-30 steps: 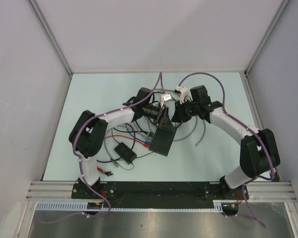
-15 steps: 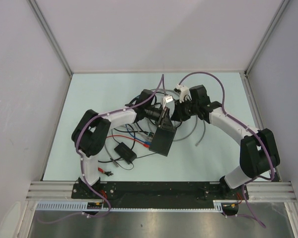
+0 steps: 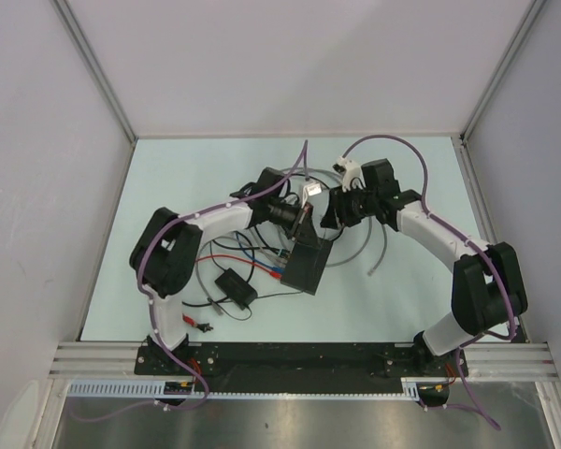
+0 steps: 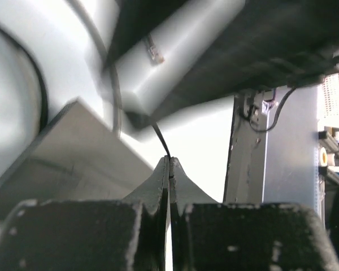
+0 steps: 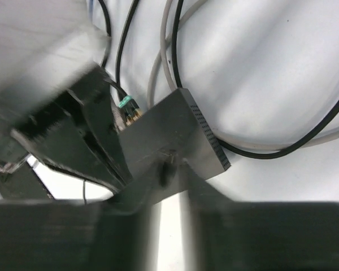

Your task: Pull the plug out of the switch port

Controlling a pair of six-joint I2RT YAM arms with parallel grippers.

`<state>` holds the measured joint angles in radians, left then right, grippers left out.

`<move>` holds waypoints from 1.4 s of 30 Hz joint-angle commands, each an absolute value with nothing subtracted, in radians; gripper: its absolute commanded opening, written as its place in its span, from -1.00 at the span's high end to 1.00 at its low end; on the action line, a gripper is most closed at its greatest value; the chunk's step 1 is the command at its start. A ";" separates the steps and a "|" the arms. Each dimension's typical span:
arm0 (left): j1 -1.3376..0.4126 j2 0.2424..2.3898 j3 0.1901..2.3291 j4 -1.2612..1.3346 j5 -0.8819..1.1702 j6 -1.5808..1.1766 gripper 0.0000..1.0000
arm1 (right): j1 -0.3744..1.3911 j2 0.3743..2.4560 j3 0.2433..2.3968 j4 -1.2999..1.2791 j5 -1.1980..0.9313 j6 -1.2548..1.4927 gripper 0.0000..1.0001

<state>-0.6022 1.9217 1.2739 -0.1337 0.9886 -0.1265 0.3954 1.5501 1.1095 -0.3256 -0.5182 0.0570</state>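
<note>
Because the left hand (image 4: 168, 165) is pressed fully together with only a thin black wire (image 4: 161, 138) rising from its tips, it looks to have missed the plug (image 5: 126, 105); whether it pinches even that wire I cannot tell. The switch (image 5: 175, 135) sits in the middle of the bench (image 3: 196, 178), lying flat below both hands. The green-tabbed plug is seated at its port (image 5: 134, 117) edge, just beside the left hand. The right hand (image 5: 170, 176) is partly open above the switch, not gripping it. A pull now would likely slip off or strain the wire rather than free the plug. With the latch tab unpressed, the plug may drag the switch along, as no hand holds it back. Looped cables (image 5: 164, 51) underneath could snag too.
</note>
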 commanded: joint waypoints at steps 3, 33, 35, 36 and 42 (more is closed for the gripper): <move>-0.485 1.734 1.236 -0.409 0.973 0.145 1.00 | 0.336 1.520 1.157 -0.290 -0.613 0.069 -0.99; -0.511 1.646 1.193 -0.623 0.801 0.476 -0.14 | 0.203 1.543 1.180 -0.383 -0.569 0.018 -0.99; -0.544 1.690 1.209 -0.572 0.779 0.436 -0.14 | 0.192 1.542 1.180 -0.383 -0.569 0.017 -1.00; -0.554 1.706 1.213 -0.557 0.776 0.430 -0.14 | 0.189 1.542 1.180 -0.383 -0.569 0.018 -0.99; -0.630 1.822 1.288 -0.531 0.772 0.413 -0.17 | 0.170 1.539 1.180 -0.374 -0.580 0.026 -1.00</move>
<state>-0.5915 1.7752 1.2140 -0.5991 0.7631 0.4366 0.1810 1.5410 1.1412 -0.3904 -0.5732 0.0296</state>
